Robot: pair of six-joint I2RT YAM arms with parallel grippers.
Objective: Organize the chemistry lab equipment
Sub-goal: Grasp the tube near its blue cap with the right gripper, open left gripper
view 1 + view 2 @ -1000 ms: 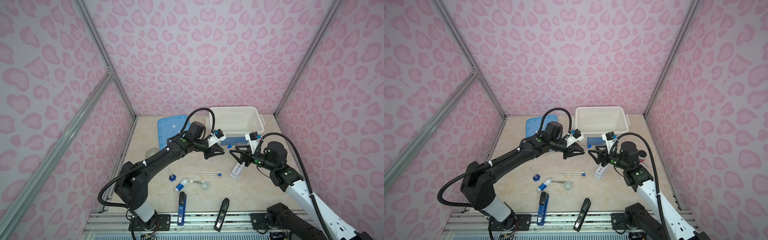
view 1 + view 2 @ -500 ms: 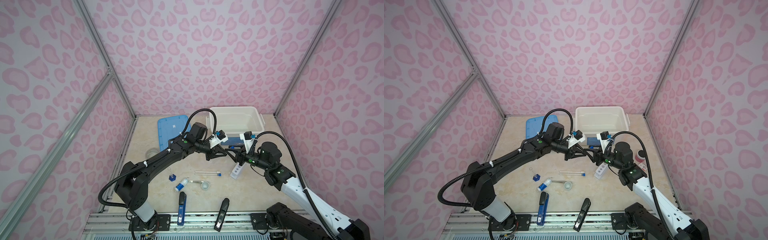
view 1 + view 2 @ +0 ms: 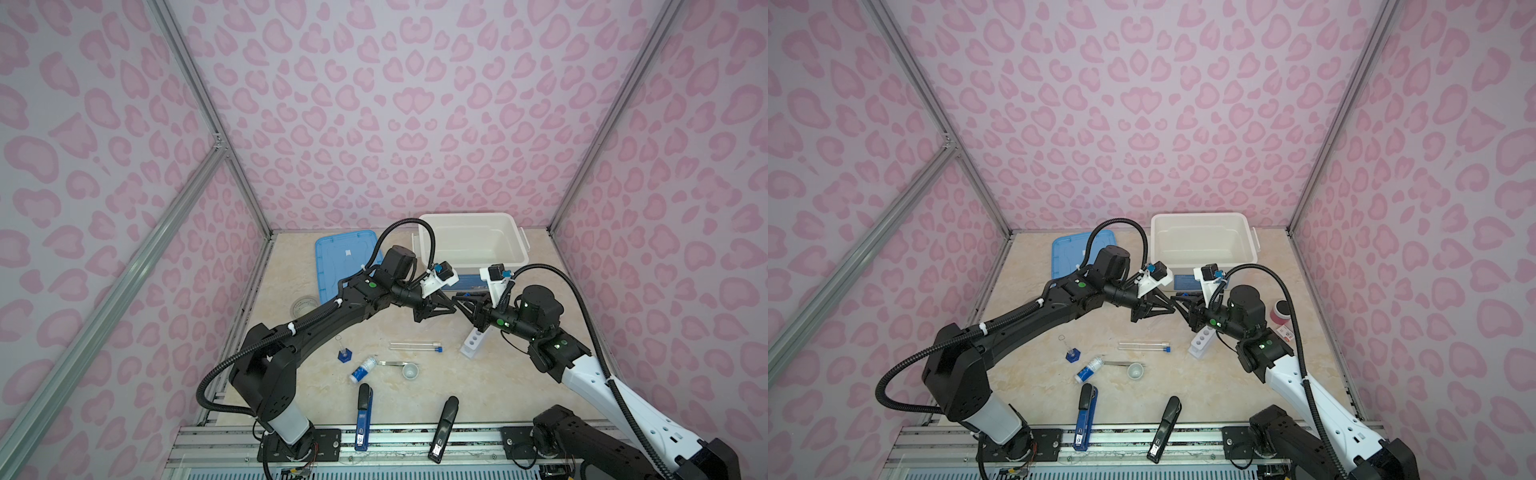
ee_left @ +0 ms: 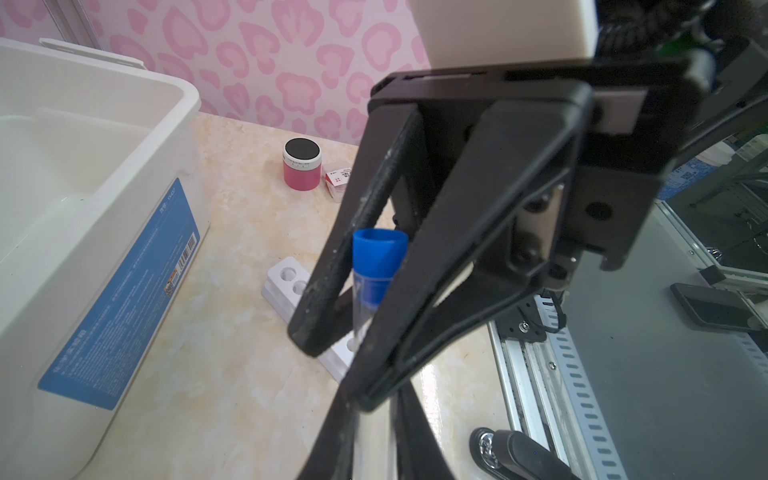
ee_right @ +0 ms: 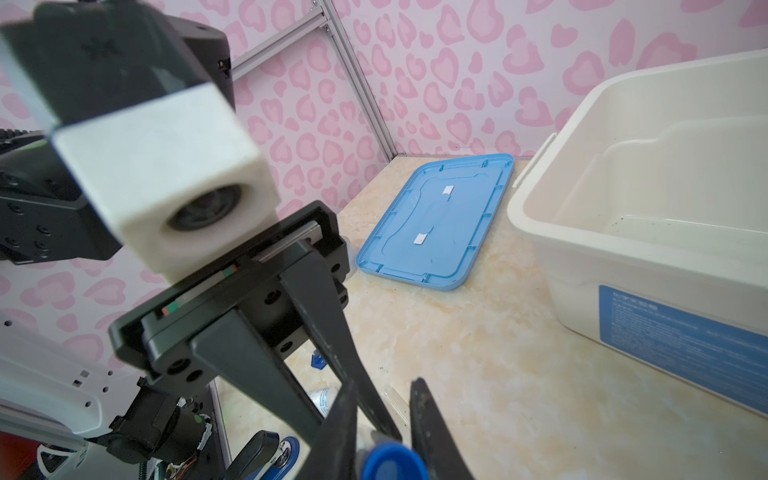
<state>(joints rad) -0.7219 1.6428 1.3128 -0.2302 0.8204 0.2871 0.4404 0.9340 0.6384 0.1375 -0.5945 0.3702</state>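
Your left gripper (image 3: 453,309) is clamped on the clear end of the blue-capped test tube (image 4: 370,286), held in mid-air between the two tools, and your right gripper (image 4: 336,368) stands closed about it just under the cap. With both clamped on one thin tube, any pull out of line may crack it or drop it onto the white rack (image 3: 473,343) beneath the right gripper.

The beige marbled tabletop (image 3: 403,411) carries a white bin (image 3: 468,215) and blue lid (image 3: 340,262) beyond the left gripper (image 3: 451,309) and right gripper (image 3: 462,300), a white holed rack (image 3: 473,344) near the right one, and test tubes (image 3: 414,345), bottle (image 3: 363,369), tweezers (image 3: 392,363), cup (image 3: 410,371) and cylinder (image 3: 344,353) nearer the arm bases.
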